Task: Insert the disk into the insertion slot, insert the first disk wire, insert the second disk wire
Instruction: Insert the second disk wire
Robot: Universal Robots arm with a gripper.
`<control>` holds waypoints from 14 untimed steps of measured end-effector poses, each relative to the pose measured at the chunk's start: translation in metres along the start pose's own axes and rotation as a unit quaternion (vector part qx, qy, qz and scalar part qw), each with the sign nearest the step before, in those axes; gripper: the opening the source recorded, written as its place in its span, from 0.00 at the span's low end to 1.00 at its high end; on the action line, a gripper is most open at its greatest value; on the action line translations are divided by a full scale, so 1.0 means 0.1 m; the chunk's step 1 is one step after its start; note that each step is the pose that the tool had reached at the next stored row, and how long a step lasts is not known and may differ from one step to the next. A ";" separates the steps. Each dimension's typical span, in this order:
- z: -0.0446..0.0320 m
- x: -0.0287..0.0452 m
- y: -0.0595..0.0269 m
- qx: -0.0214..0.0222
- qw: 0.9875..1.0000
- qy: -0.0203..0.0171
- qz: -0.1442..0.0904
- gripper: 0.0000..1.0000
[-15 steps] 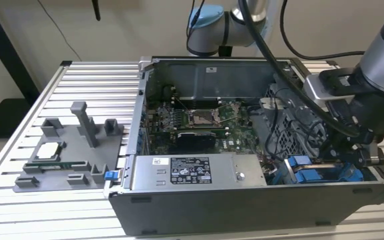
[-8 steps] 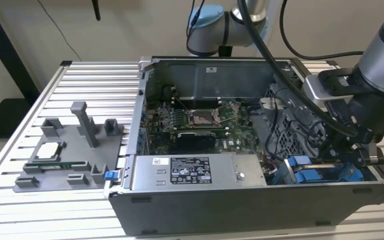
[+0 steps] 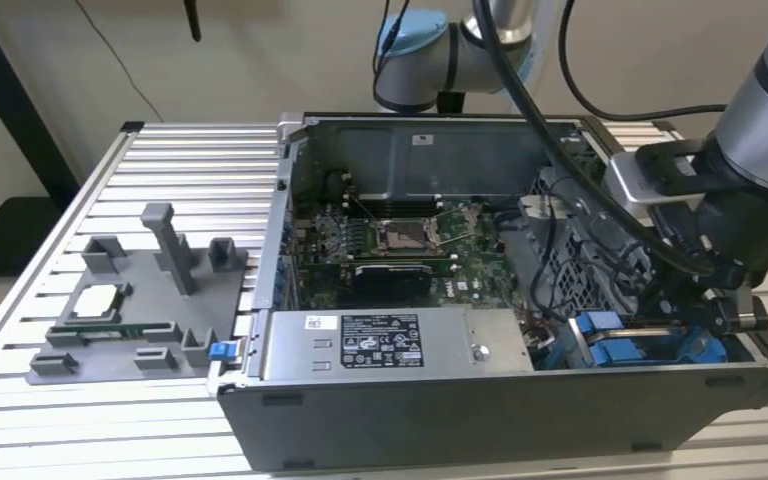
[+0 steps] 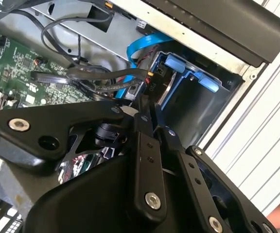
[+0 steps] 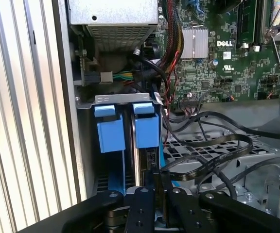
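Observation:
The disk [image 5: 147,162] stands on edge in the insertion slot [image 5: 112,99], a grey metal cage with blue tabs [image 5: 146,130] in the case's near right corner [image 3: 651,345]. My gripper [image 5: 157,187] is down at the disk's wire end, its black fingers [image 4: 143,145] almost together on the dark plug of a black disk wire [image 5: 193,167]. This wire loops away over the perforated metal. In the second wrist view the gripper [image 4: 149,109] sits just short of the disk [image 4: 155,85], and a blue flat cable [image 4: 147,42] curves behind it. The plug's seating is hidden by the fingers.
The open computer case lies on a slatted aluminium table [image 3: 37,400]. A labelled power-supply box [image 3: 384,340] and the motherboard [image 3: 384,240] fill its middle. Bundles of black cables [image 3: 584,250] crowd around the arm. A grey parts fixture [image 3: 144,300] stands on the exterior view's left.

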State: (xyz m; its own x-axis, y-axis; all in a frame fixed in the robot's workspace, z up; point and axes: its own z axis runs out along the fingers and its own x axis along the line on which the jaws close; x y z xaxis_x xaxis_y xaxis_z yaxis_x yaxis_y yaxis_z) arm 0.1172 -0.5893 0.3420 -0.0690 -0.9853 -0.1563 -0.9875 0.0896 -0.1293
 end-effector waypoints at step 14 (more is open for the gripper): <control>0.037 -0.001 0.006 0.008 1.000 -0.004 -0.002 0.00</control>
State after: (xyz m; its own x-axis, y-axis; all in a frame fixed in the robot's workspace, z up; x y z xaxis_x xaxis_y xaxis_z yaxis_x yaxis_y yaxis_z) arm 0.1172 -0.5886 0.3383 -0.0644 -0.9844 -0.1639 -0.9855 0.0886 -0.1449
